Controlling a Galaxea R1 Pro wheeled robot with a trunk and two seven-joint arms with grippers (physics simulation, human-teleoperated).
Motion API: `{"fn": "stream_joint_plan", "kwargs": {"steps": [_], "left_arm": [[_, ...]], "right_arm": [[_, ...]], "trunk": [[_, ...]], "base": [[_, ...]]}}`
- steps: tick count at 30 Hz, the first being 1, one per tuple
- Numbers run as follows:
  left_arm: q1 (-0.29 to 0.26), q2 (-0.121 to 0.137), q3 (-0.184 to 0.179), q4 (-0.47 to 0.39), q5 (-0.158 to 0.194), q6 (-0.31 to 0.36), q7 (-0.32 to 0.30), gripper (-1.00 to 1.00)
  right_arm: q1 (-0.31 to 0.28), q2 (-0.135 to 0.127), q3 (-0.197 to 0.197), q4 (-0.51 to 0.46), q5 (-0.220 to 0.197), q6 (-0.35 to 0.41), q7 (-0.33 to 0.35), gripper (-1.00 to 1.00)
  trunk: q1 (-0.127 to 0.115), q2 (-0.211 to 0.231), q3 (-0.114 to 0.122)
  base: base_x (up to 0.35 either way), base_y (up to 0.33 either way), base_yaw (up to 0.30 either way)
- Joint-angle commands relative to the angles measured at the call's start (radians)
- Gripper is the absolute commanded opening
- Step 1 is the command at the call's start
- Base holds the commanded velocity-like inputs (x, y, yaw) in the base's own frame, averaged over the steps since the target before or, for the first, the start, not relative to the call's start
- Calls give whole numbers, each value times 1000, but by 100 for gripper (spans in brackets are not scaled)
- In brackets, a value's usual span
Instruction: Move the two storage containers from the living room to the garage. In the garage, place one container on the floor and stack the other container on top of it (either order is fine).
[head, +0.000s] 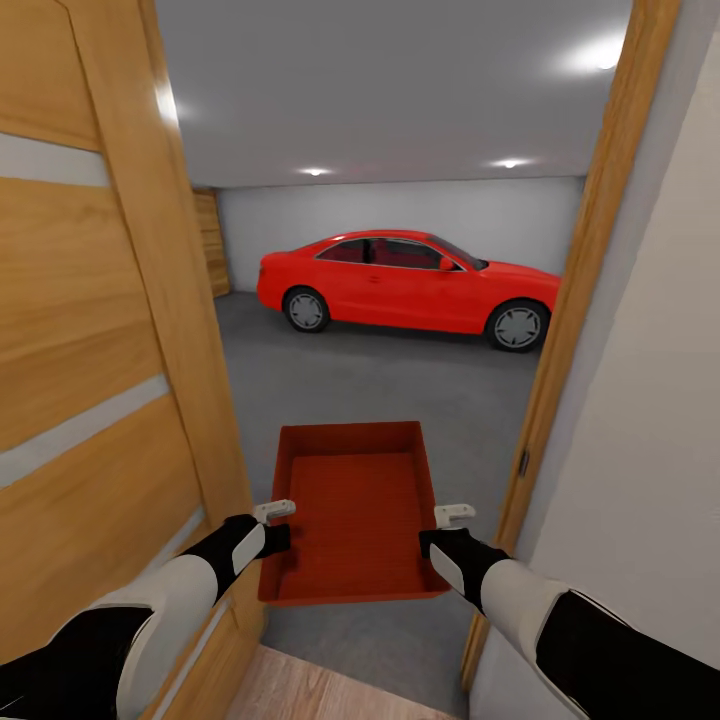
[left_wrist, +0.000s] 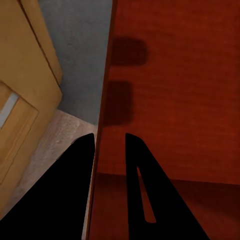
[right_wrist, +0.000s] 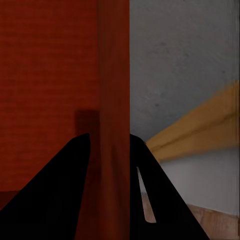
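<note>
Bin carried level at doorway, held by both side walls for balance. Left gripper pinched shut over left wall, one finger inside, one outside; right gripper likewise over right wall. Wood threshold below, open door close at left, frame at right. Beyond: grey garage floor, red car.

A home, seen at the doorway into its garage: a red car stands on the dark grey concrete floor before plain white walls, under recessed ceiling lights. An open wooden door and wooden door frame flank the threshold, where light wood planks begin.
</note>
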Motion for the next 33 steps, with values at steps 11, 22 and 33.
{"fn": "stream_joint_plan", "kwargs": {"steps": [11,22,33], "left_arm": [[0,-1,6,-3,-7,6,9,-100],[0,-1,6,-3,-7,6,9,-100],[0,-1,6,-3,-7,6,9,-100]], "right_arm": [[-1,13,10,-3,-7,6,-3,-100],[-1,13,10,-3,-6,6,-3,-100],[-1,13,10,-3,-6,6,-3,-100]], "trunk": [[1,-2,-1],[1,-2,-1],[1,-2,-1]], "base": [[0,185,-53],[0,132,-77],[0,1,-239]]}}
